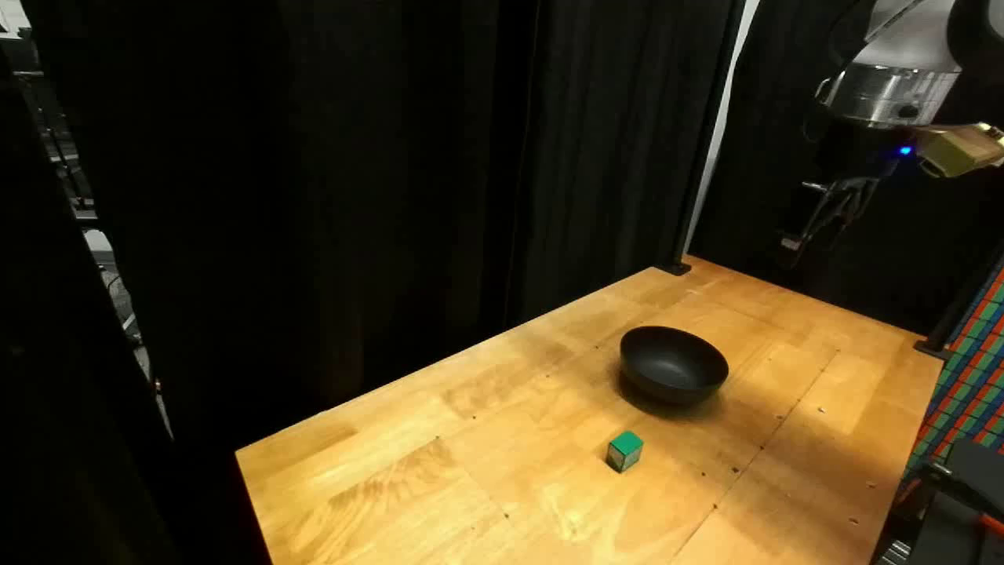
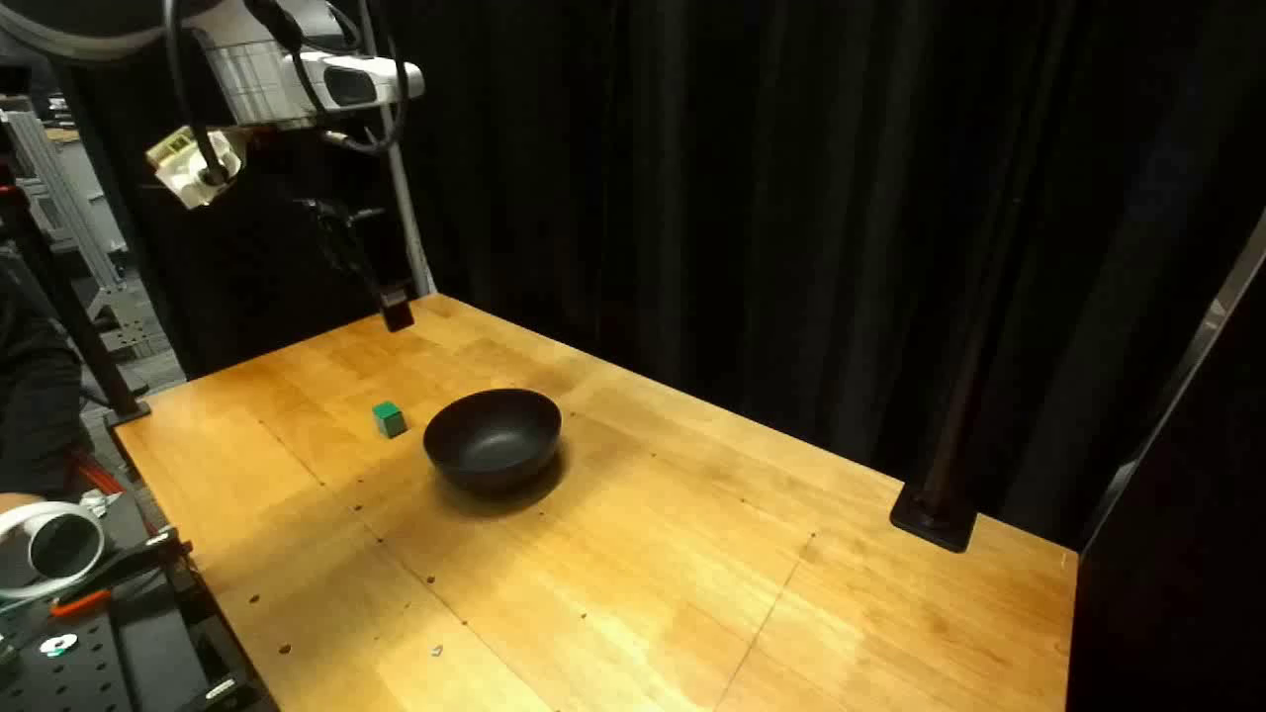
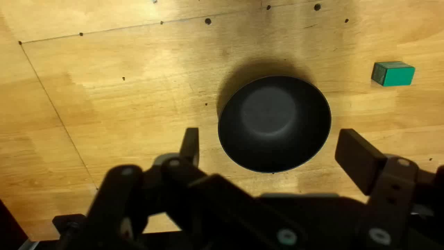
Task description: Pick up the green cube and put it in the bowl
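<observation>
The small green cube [image 1: 625, 451] sits on the wooden table in front of the bowl in an exterior view; it also shows in an exterior view [image 2: 390, 419] and at the upper right of the wrist view [image 3: 395, 74]. The round black bowl [image 1: 674, 365] stands upright and looks empty in both exterior views [image 2: 495, 440]. In the wrist view the bowl [image 3: 274, 121] lies below and between my fingers. My gripper [image 3: 272, 146] is open, its fingers wide apart with nothing between them. In an exterior view the gripper [image 1: 812, 231] hangs well above the table, apart from cube and bowl.
The wooden table [image 2: 692, 554] has dark posts [image 2: 935, 514] clamped at its edges. Black curtains [image 1: 376, 173] hang behind it. Beside the table in an exterior view stands dark equipment with a white round object [image 2: 49, 549].
</observation>
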Robot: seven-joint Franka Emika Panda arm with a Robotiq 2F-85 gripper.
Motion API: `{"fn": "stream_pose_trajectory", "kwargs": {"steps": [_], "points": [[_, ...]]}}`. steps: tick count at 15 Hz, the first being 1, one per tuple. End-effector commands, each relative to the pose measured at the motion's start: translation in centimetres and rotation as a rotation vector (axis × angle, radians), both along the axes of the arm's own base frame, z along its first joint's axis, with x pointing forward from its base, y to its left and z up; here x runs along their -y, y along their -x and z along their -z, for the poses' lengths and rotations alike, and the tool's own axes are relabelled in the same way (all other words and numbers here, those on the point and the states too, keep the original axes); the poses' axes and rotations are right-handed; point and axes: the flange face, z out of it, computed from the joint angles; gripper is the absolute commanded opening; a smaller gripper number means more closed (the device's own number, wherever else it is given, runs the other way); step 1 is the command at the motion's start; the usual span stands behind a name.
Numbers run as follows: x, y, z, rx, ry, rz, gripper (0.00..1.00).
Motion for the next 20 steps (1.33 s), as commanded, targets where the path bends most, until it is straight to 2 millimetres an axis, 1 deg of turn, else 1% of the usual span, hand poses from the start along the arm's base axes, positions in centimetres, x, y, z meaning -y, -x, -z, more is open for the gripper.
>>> {"fn": "stream_pose_trajectory", "kwargs": {"steps": [1,6,7,9,11,14,18,20], "points": [[0.0,-0.1,-0.2,0.003,0.000,0.000,1.00],[0.0,-0.1,-0.4,0.007,0.000,0.000,1.00],[-0.9,-0.5,0.0,0.025,-0.014,-0.020,1.00],[-3.6,-1.6,1.0,0.031,-0.017,-0.049,1.00],[-7.1,-2.8,2.6,0.022,-0.049,-0.102,1.00],[-12.5,-4.1,6.3,0.005,-0.115,-0.176,1.00],[-18.1,-4.9,11.8,-0.021,-0.189,-0.227,1.00],[-20.6,-5.1,14.1,-0.043,-0.236,-0.254,1.00]]}}
